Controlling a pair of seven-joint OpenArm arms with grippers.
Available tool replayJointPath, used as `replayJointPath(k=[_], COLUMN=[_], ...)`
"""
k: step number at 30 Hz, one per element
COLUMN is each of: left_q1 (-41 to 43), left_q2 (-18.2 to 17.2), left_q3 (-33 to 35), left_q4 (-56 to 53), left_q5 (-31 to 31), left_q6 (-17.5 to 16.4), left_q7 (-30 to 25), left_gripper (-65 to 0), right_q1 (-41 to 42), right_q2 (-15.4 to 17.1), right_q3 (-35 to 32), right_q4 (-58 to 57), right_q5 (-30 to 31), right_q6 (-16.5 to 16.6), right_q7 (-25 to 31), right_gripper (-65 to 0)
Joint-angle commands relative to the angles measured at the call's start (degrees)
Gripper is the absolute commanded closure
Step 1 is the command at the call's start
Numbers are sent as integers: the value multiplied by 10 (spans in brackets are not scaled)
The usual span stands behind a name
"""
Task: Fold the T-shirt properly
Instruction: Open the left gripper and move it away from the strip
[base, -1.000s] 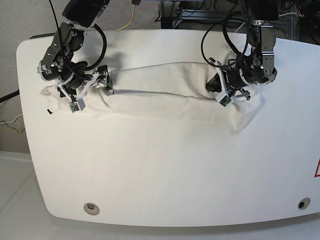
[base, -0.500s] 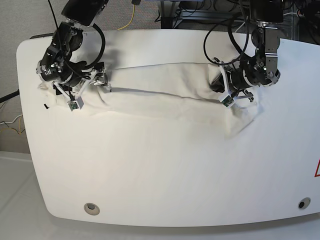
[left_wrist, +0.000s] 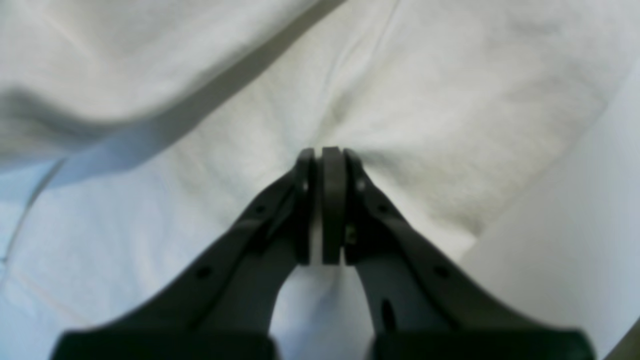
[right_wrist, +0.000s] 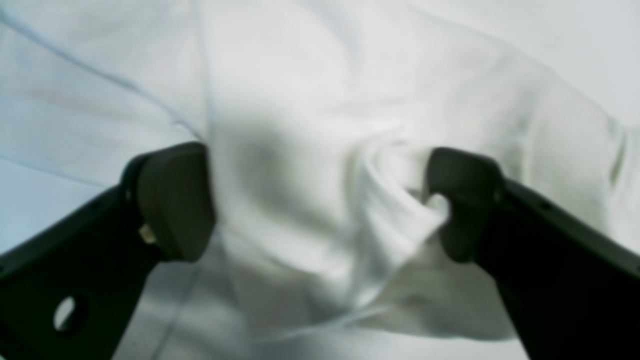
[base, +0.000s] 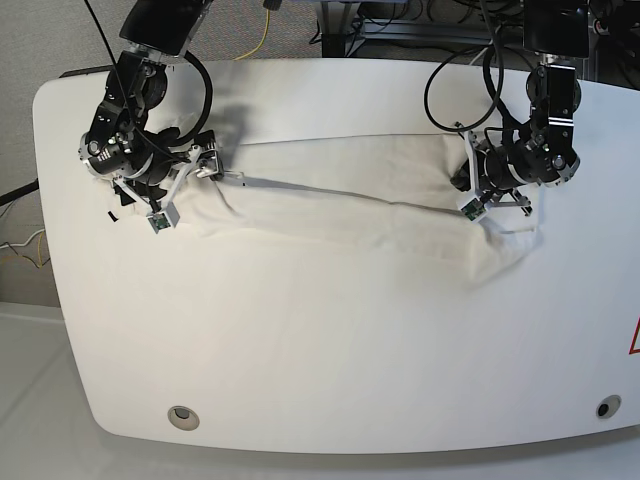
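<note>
Your shirt (base: 340, 200) lies as a long, rumpled band across the far half of the table (base: 330, 350), stretched between the two arms, with one loose end drooping toward you near the left gripper (base: 480, 195). No print or tag shows clearly from here.

In the left wrist view, the left gripper (left_wrist: 325, 155) has its fingers pressed together on a thin pinch of shirt (left_wrist: 425, 100), with creases fanning out from the tips. That hold looks shallow to me; if you pull hard along the band, the fabric may slide out and that end will drop.

In the right wrist view, the right gripper (right_wrist: 320, 200) stands wide open, a bunched ridge of shirt (right_wrist: 310, 125) sitting between the fingers (right_wrist: 172, 200) and touching only one of them. It holds nothing.

So your main risk, as I judge it:
- Move the left arm now and the whole shirt drags across the table, since the other end is free.
- Close the right gripper (base: 165, 185) on that twisted ridge and you may catch several layers, locking in a wrinkle.
- The drooping end could fold under itself and spoil a square edge.

Settle the right grasp on a flat edge before tensioning.
</note>
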Motion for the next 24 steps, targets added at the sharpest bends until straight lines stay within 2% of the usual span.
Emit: replayJointPath(k=[1, 9, 19, 24], left_q1=[10, 5, -31, -61], left_q2=[-17, -17, -14, 6], left_q3=[1, 1, -1, -14], left_q4=[-17, 15, 82, 119], left_q5=[81, 81, 80, 80], left_q6=[15, 15, 15, 15], left_q7=[96, 116, 175, 213], left_gripper=[-26, -26, -26, -29], right_q1=[8, 8, 8, 8], right_q2=[7, 9, 7, 7], right_q3=[3, 3, 3, 3], right_q4=[10, 10, 10, 10], right_q5=[2, 2, 3, 3], right_q6=[1, 1, 1, 1], right_q7=[8, 9, 9, 9], right_gripper=[-642, -642, -642, -642])
